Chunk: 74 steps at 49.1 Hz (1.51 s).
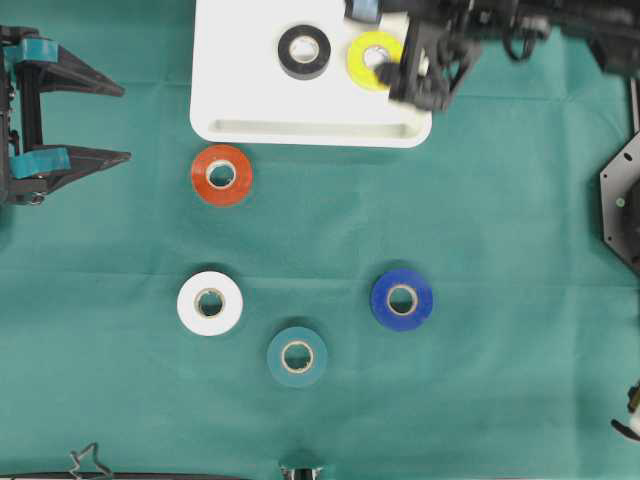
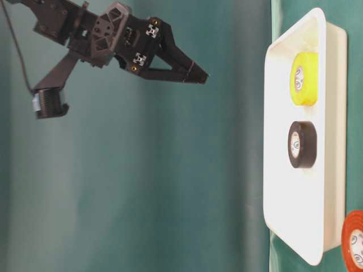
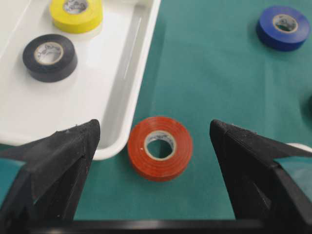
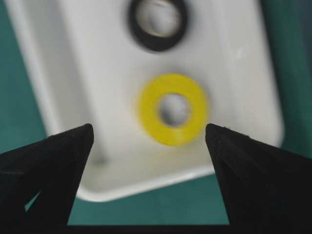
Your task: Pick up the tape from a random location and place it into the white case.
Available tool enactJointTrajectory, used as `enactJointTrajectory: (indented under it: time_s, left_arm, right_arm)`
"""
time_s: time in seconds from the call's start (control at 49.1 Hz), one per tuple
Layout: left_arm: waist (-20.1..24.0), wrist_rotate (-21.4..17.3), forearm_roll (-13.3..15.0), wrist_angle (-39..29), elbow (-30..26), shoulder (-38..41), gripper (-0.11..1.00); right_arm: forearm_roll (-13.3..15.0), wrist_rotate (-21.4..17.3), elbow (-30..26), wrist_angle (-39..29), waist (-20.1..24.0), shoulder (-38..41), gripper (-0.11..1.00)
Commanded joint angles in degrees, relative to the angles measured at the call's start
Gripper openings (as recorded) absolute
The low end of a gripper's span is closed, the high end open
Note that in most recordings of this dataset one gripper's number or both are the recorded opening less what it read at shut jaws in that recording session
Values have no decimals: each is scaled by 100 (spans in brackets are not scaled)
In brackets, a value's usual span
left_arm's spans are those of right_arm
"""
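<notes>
At the far left of the overhead view the left gripper [image 1: 100, 125] is parked over the cloth [image 1: 520, 380] with its jaws spread wide and nothing between them; from its wrist camera the orange roll [image 3: 160, 148] is seen lying on the cloth just beside the case's near corner, apart from both fingers. Further right, the white case [image 1: 240, 60] is found at the top of the table, and two rolls are already lain flat inside it: a black roll [image 1: 304, 52] and, beside it, a yellow roll [image 1: 372, 60]. Above the yellow roll the right gripper [image 1: 425, 75] is held clear of the case, jaws released and empty (its blur suggests motion, though the direction cannot be read from the pictures). So part of the work is judged done, with two rolls delivered. Left on the cloth are four: the orange roll nearest the case, a white roll [image 1: 210, 303] below it, a teal roll [image 1: 297, 356] lower and to the right, and a blue roll [image 1: 402, 298] furthest right. None of these is touched by either gripper, and another pick is judged to be needed next.
</notes>
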State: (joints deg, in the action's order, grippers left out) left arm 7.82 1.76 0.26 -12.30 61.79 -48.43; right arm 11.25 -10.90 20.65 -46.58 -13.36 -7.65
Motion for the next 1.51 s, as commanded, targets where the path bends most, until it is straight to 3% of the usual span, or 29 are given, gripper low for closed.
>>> enactJointTrajectory:
  time_s: [0.0, 0.285, 0.672, 0.916, 1.12, 1.486]
  left_arm:
    - [-9, 0, 9, 26, -70, 18, 96]
    - [-9, 0, 0, 9, -70, 18, 96]
    - [-9, 26, 9, 9, -79, 18, 96]
    - [-9, 26, 0, 0, -70, 9, 96]
    - [-9, 18, 9, 0, -70, 9, 96]
    - [-9, 26, 9, 35, -35, 0, 96]
  right_arm:
    - [-9, -62, -105, 35, 316, -53, 92]
    - [-9, -360, -105, 141, 1345, 9, 91]
    - [9, -439, -88, 246, 1389, -18, 91]
    - [0, -439, 158, 316, 1389, -483, 91]
    - [-18, -475, 861, 879, 1389, -1327, 91]
    - [-9, -475, 2628, 2654, 1380, -3190, 91]
